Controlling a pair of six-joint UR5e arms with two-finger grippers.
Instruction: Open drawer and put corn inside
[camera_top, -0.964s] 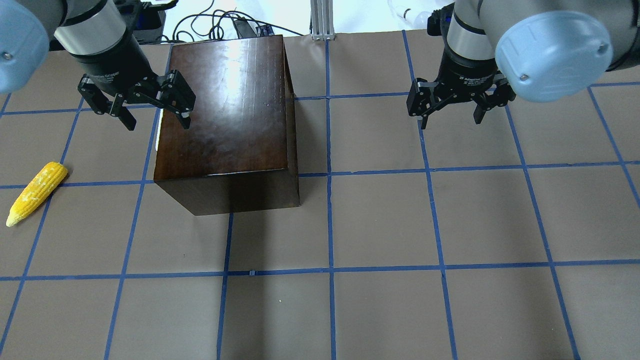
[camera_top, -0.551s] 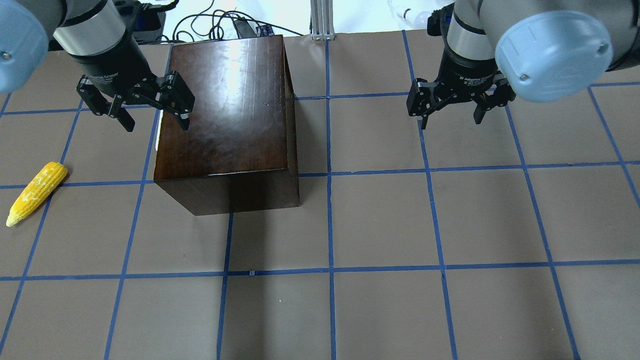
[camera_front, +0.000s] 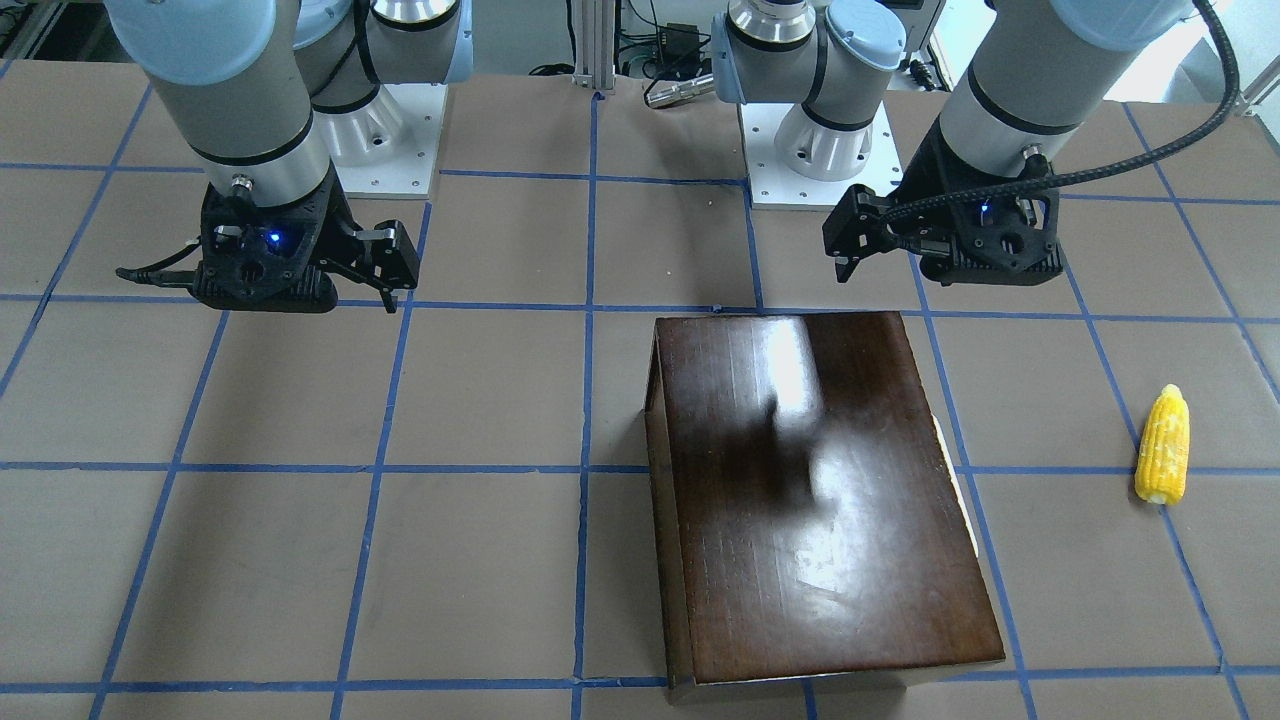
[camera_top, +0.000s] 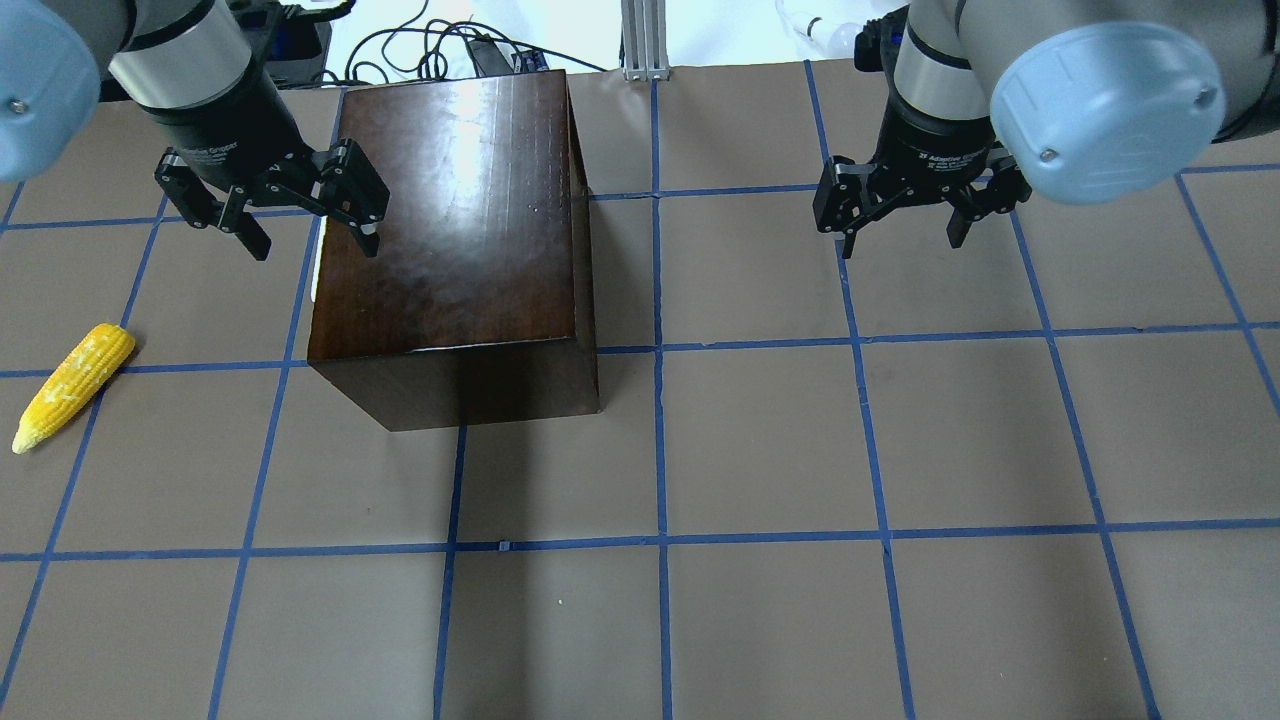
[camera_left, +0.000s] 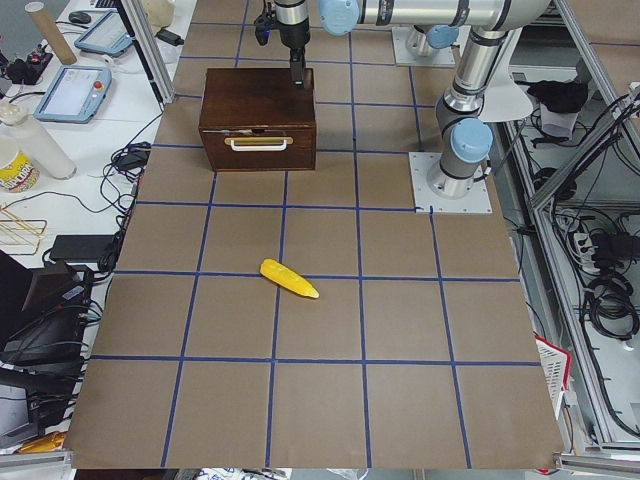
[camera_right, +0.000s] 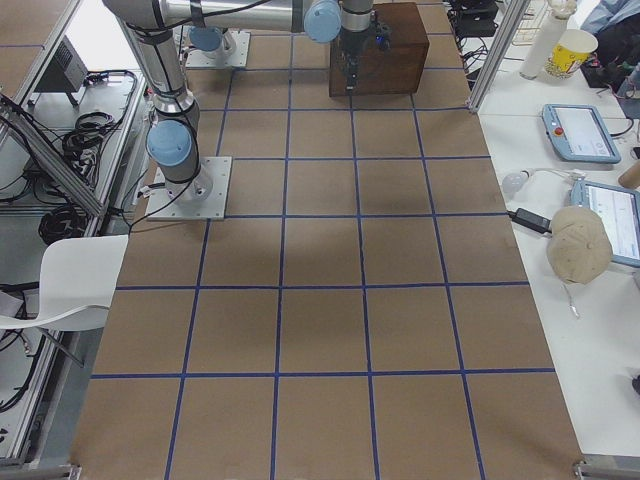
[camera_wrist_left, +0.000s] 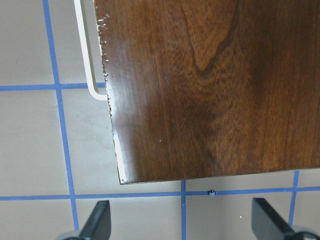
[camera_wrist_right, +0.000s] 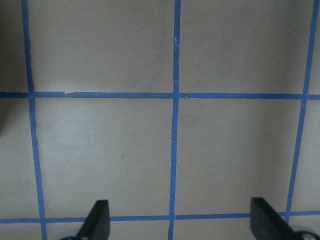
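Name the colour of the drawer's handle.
The handle is white; it shows best in the left wrist view.

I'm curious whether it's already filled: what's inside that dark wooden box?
The box hides its contents: the drawer is pushed in, showing only its front and pale handle. The corn lies outside, on the table.

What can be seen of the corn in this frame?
The corn is a single yellow cob with rows of kernels, narrowing to a paler tip. It lies flat on the brown table cover, on the robot's left side, slanted across a blue tape line, tip toward the robot's base. It sits well apart from the dark wooden box. Nothing touches it but the table cover; the open left gripper hangs by the box, away from it.
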